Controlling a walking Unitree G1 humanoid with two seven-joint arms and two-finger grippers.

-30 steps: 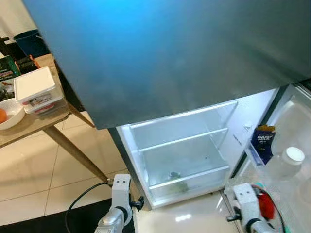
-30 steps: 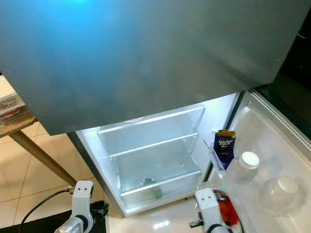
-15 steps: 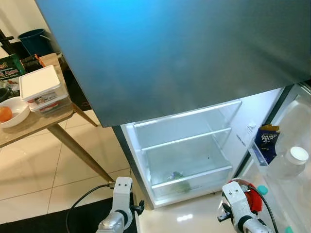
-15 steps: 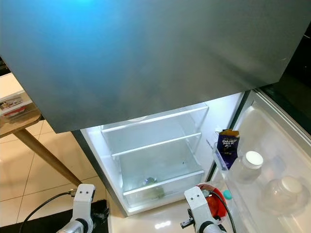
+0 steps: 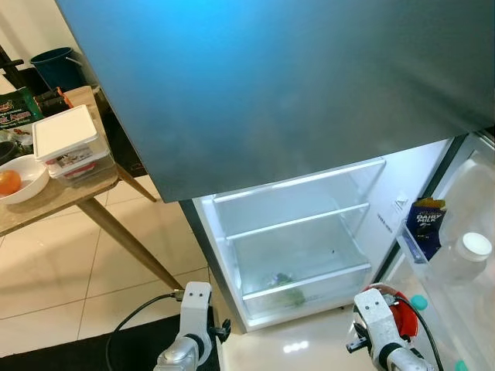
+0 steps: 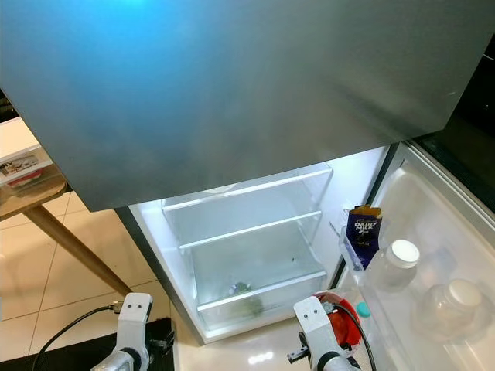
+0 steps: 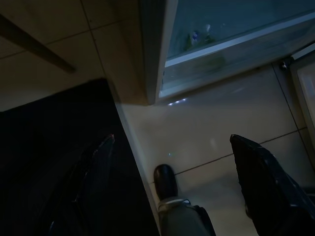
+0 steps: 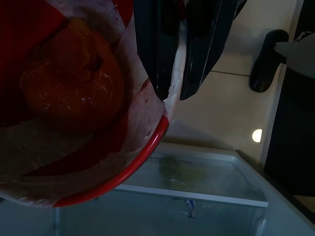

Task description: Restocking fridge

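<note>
Before the fridge: fridge (image 5: 294,239) stands open, lower shelves almost bare; landmark for all below.
Right gripper (image 8: 179,54): low in front of the fridge, jaws pinching the rim of a red-rimmed bowl (image 8: 83,103) holding something orange.
Handling: likely light but the film is thin and slippery; the rim gives a firmer hold.
Left gripper (image 7: 172,182): idle by the fridge's lower left corner, jaws spread, holding nothing.
Door shelf: right of the fridge, chocolate pack (image 5: 424,224) and white-capped jar (image 5: 468,251).
Tabletop (image 5: 54,197): left of the fridge, white lidded box (image 5: 66,139).
Obstacle: closed upper door (image 5: 294,85) overhangs the shelves.
</note>
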